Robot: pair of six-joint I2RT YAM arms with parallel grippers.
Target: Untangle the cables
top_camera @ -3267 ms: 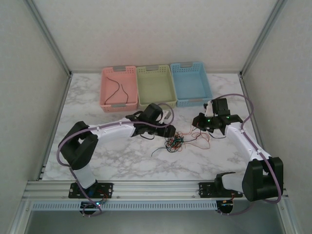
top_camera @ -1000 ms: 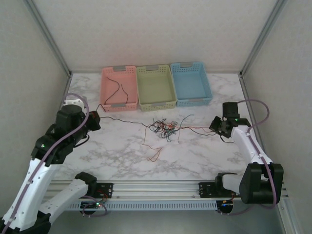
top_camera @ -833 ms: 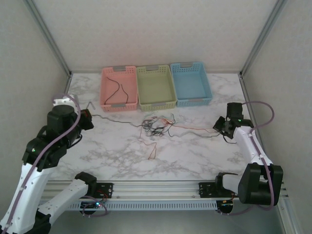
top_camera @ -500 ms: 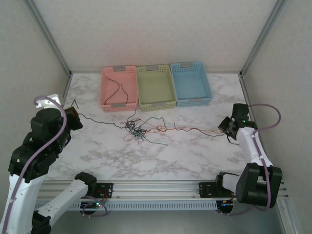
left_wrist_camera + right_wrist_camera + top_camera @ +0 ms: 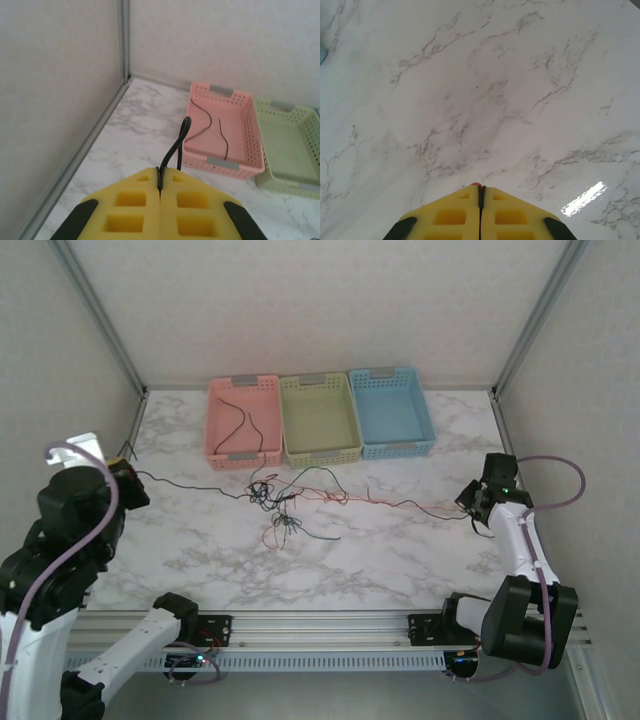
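Note:
The cables form a loose knot (image 5: 281, 508) of black, dark green and orange-red wires left of the table's middle. From it a black cable (image 5: 190, 483) runs left into my left gripper (image 5: 126, 466), raised near the left wall. The left wrist view shows that gripper (image 5: 160, 173) shut on this black cable (image 5: 181, 137), whose end curls up past the pads. An orange-red cable (image 5: 400, 504) stretches right to my right gripper (image 5: 469, 501). In the right wrist view the right gripper (image 5: 481, 189) is shut, an orange-red cable tip (image 5: 477, 184) peeking out.
Three baskets stand along the back: a pink basket (image 5: 243, 383) (image 5: 223, 164) holding two black cables (image 5: 236, 421), a green basket (image 5: 320, 380) (image 5: 286, 183) and a blue basket (image 5: 391, 373). Walls with metal posts close in left and right.
Both arms have pulled apart, the left one outward to the left wall, the right one to the right edge. The knot has stretched into long strands and shifted left.

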